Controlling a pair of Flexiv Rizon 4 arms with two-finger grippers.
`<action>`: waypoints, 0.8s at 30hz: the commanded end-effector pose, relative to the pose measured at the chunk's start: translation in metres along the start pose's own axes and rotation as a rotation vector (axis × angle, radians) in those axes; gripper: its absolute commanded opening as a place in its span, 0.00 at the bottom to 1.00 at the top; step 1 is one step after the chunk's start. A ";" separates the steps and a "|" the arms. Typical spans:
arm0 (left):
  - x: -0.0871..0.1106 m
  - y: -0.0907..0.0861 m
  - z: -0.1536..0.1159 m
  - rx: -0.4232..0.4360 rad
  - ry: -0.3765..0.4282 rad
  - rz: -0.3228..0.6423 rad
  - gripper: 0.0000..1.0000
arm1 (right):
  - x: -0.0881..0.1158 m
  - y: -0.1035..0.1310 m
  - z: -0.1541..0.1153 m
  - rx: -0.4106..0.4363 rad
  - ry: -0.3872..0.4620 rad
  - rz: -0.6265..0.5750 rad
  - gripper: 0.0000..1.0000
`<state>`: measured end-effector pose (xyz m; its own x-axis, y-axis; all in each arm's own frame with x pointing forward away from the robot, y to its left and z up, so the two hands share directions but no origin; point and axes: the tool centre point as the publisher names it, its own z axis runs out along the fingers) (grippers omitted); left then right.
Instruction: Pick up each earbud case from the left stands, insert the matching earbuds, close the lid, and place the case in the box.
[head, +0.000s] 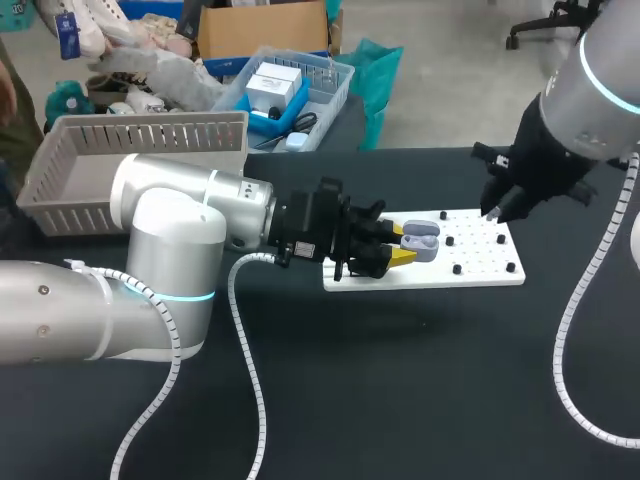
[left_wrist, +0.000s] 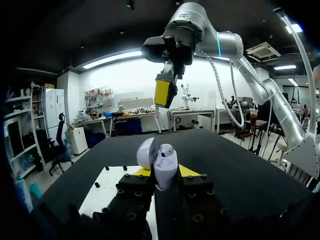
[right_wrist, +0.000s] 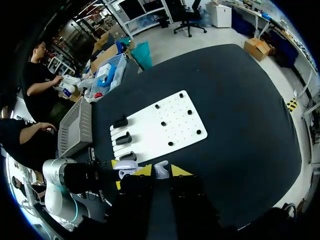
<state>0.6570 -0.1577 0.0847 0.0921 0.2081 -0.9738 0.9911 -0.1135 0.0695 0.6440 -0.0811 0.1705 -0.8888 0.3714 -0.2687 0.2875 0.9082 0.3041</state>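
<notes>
The grey box (head: 150, 135) waits at the upper left, the white board (head: 470, 262) in the middle. My left gripper (head: 403, 243) squeezes the earbud case (head: 422, 240) over the board, lid open so it can be filled. My right gripper (head: 493, 212), upper right, pinches a small white earbud (right_wrist: 161, 170) to drop in.

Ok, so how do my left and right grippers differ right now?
The left gripper is shut on the open earbud case, low over the white board; the right gripper is shut on a small earbud, higher up. Both have yellow tips and hold something.
</notes>
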 end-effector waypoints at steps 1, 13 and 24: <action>0.000 -0.001 0.000 -0.003 0.000 0.001 0.00 | 0.008 0.007 -0.016 0.023 -0.002 -0.012 0.00; 0.000 -0.001 0.000 -0.003 0.000 0.001 0.00 | 0.019 0.040 -0.022 -0.031 0.122 -0.092 0.00; 0.000 -0.001 0.000 -0.003 0.000 0.001 0.00 | 0.025 0.074 -0.011 -0.094 0.226 -0.192 0.00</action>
<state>0.6570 -0.1577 0.0847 0.0921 0.2081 -0.9738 0.9911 -0.1135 0.0695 0.6286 -0.0166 0.1999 -0.9688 0.1625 -0.1873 0.0867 0.9296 0.3581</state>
